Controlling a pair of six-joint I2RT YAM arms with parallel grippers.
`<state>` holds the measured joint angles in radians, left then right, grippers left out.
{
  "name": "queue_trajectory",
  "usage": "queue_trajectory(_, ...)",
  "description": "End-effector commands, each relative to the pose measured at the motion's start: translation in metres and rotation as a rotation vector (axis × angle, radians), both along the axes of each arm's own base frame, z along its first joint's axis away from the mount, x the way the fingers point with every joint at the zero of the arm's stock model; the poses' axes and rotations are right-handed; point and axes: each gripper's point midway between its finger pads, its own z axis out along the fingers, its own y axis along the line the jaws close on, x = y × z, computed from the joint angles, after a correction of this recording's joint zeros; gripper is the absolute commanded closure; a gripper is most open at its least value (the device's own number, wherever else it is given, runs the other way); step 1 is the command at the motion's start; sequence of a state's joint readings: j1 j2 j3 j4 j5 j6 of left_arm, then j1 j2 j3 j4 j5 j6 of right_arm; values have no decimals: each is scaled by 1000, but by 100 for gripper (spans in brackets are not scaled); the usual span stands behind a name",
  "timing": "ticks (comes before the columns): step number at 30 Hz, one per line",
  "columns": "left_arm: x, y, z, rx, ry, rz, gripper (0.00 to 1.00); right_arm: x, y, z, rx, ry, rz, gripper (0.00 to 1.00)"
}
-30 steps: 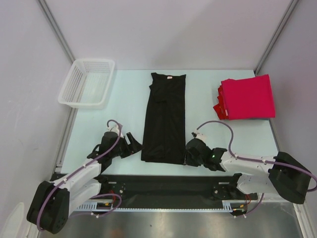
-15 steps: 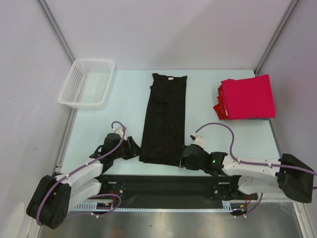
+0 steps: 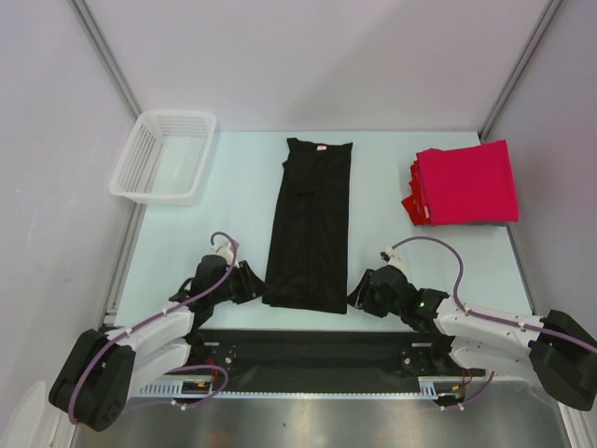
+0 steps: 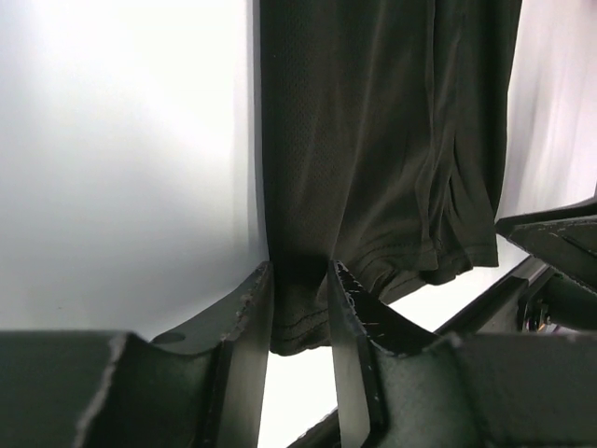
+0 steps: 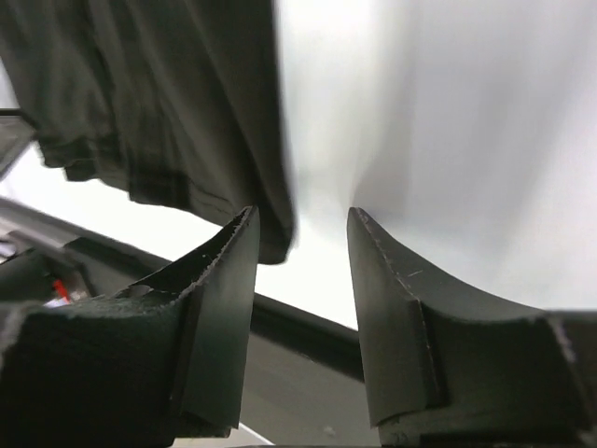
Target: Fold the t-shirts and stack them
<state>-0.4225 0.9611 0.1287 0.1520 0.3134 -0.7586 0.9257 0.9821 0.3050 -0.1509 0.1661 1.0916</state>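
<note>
Item: black t-shirt (image 3: 311, 224), folded lengthwise into a long narrow strip, flat at mid-desk, collar at the far end, hem at the near edge

Stock: red t-shirts (image 3: 466, 182), folded and piled at the far right of the desk (image 3: 233, 187), well apart from the black one

Left pincer (image 4: 298, 280): low at the hem's left corner, jaws drawn narrow with that corner of cloth between them; cannot tell whether they press it

Right pincer (image 5: 303, 224): low at the hem's right corner, jaws spread, the cloth edge just reaching the gap beside one finger, bare desk showing across the rest of it; nothing held

Also present: white mesh basket (image 3: 163, 154), far left corner of the desk
</note>
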Motion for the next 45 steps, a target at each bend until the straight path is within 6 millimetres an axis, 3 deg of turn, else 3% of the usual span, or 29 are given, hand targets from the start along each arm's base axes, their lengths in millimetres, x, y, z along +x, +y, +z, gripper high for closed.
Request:
queue_trajectory(1, -18, 4, -17, 32, 62, -24, 65, -3, 15, 4, 88, -1, 65, 52)
queue_trajectory(3, -19, 3, -17, 29, 60, -27, 70, -3, 22, 6, 123, -3, 82, 53)
queue_trajectory(11, -28, 0, -17, 0, 70, -44, 99, -9, 23, -15, 108, 71, 101, 62)
queue_trajectory(18, -43, -9, -13, -53, 82, -73, 100, -9, 15, -12, 98, 66, 82, 71)
queue_trajectory(24, -52, -9, -12, -64, 89, -82, 100, -10, 7, -2, 97, 52, 79, 93)
queue_trajectory(25, -53, -9, -11, -66, 87, -83, 99, -12, 7, -2, 95, 59, 83, 100)
queue_trajectory(31, -51, -16, 4, -103, 73, -105, 96, -13, 11, 6, 110, 52, 109, 100)
queue_trajectory(35, -55, -14, -2, -73, 115, -110, 73, -12, 13, 10, 115, 46, 112, 100)
queue_trajectory(38, -58, -11, -9, -58, 140, -104, 62, -12, 13, 8, 114, 48, 115, 100)
queue_trajectory(45, -60, -13, -11, -74, 158, -94, 59, -13, 17, 5, 119, 51, 125, 100)
